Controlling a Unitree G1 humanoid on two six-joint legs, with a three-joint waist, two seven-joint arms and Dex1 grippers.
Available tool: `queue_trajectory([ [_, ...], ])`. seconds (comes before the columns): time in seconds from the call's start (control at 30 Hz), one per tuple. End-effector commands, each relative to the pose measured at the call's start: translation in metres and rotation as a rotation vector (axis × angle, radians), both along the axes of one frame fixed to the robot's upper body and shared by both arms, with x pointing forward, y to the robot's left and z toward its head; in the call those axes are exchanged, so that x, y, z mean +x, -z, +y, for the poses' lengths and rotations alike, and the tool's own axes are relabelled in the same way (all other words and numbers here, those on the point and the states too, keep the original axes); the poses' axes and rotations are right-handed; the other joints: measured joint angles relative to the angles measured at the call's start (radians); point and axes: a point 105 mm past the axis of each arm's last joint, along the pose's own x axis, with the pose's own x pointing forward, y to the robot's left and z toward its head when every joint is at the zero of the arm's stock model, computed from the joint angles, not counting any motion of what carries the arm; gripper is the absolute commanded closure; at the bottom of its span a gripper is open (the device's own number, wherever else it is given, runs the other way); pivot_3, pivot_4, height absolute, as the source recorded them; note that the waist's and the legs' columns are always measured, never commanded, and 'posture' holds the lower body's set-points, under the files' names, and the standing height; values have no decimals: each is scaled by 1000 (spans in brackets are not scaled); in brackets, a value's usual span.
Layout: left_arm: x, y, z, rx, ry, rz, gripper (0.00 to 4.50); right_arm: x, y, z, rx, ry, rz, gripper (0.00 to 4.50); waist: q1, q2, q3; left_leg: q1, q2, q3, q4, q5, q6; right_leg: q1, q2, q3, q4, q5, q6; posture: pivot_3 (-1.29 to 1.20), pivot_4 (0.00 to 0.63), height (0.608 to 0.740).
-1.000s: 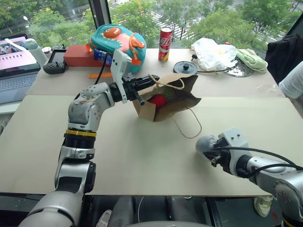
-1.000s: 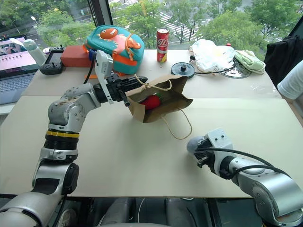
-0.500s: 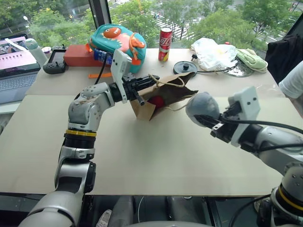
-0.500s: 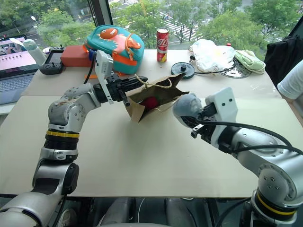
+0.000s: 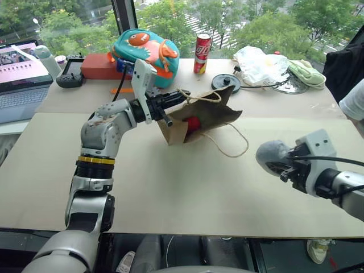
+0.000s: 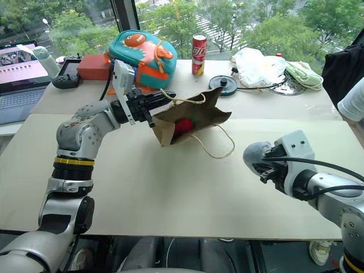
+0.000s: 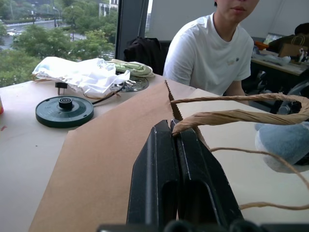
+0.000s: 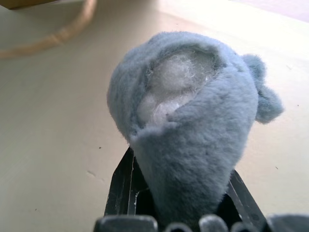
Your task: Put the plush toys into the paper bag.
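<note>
Pinching the rim of the paper bag (image 5: 199, 114), left gripper (image 5: 168, 108) is clamped tight on the brown paper right by one twisted cord handle, holding the bag steady on the table (image 5: 170, 187) with its mouth tipped toward the robot's right. Red plush toy (image 5: 193, 123) sits inside the bag, visible through the opening. Second handle loop (image 5: 230, 142) hangs down from the mouth and trails on the tabletop. Right gripper (image 6: 267, 168) is out at the right side, well apart from the bag, fingers closed around the grey-blue plush toy (image 6: 256, 154); toy bulges out past the fingertips, white stuffing patch showing in the right wrist view. Toy is held above the table, not in the bag yet. Back of table: fish backpack (image 5: 147, 48), red can (image 5: 201, 45), dark round disc (image 5: 225, 83), white plastic bag (image 5: 259, 57), laptop (image 5: 20, 74) at far left. Person in white shirt (image 7: 212, 48) is seated beyond the table.
</note>
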Motion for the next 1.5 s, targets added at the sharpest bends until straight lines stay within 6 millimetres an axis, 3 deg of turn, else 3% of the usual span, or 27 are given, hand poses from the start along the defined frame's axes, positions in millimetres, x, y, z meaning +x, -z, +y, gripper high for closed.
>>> queue_trajectory([
  [0.03, -5, -13, -2, -14, 18, -51, 4500, 10, -37, 26, 68, -100, -187, 3683, -9, 0, 0, 1, 0, 0, 0, 0, 0, 0, 0, 0, 0, 0, 0, 0, 150, 739],
  [0.13, -5, -14, -3, -17, 20, -52, 4500, 22, -52, 44, 131, -129, -241, 3683, -18, 0, 0, 2, 1, 0, 0, 0, 1, 1, 1, 0, 1, 0, 1, 0, 150, 739],
  [0.3, -5, -15, -4, -22, 19, -50, 4500, 41, -55, 72, 202, -133, -251, 3683, -16, 0, 0, 0, 0, 0, -2, 0, 1, 0, 1, 0, 0, 3, -5, 0, 150, 739],
  [0.73, -6, -13, -5, -27, 23, -42, 4500, 78, -35, 146, 226, -178, -169, 3683, -17, 1, 0, -3, -1, -1, -1, 1, 1, -3, -1, -1, 1, 3, -5, 0, 150, 739],
  [0.93, -7, -12, -7, -24, 32, -41, 4500, 107, -36, 167, 205, -169, -170, 3683, -20, 1, 0, -3, 0, -1, -1, 1, 1, -3, 0, -1, 1, 3, -5, 0, 150, 739],
  [1.1, -6, -13, -9, -26, 37, -42, 4500, 129, -38, 167, 186, -132, -191, 3683, -17, 1, 0, -3, 0, -1, -2, 1, 1, -3, -1, -1, 1, 3, -6, 0, 150, 739],
  [1.23, -6, -12, -9, -25, 38, -40, 4500, 133, -48, 175, 248, -150, -222, 2535, -18, 1, 0, -4, 0, -1, -2, 1, 1, -3, -1, -2, 2, 3, -6, 0, 150, 739],
  [1.47, -6, -13, -10, -26, 37, -43, 4500, 129, -49, 183, 270, -169, -227, 94, -20, 1, 0, -4, 0, -2, -4, 1, 1, -4, -1, -2, 3, 4, -6, 0, 150, 739],
  [1.5, -6, -13, -10, -27, 36, -43, 4500, 128, -51, 181, 266, -167, -232, 33, -20, 1, 0, -4, 0, -2, -4, 1, 1, -4, -1, -2, 3, 4, -6, 0, 150, 739],
])
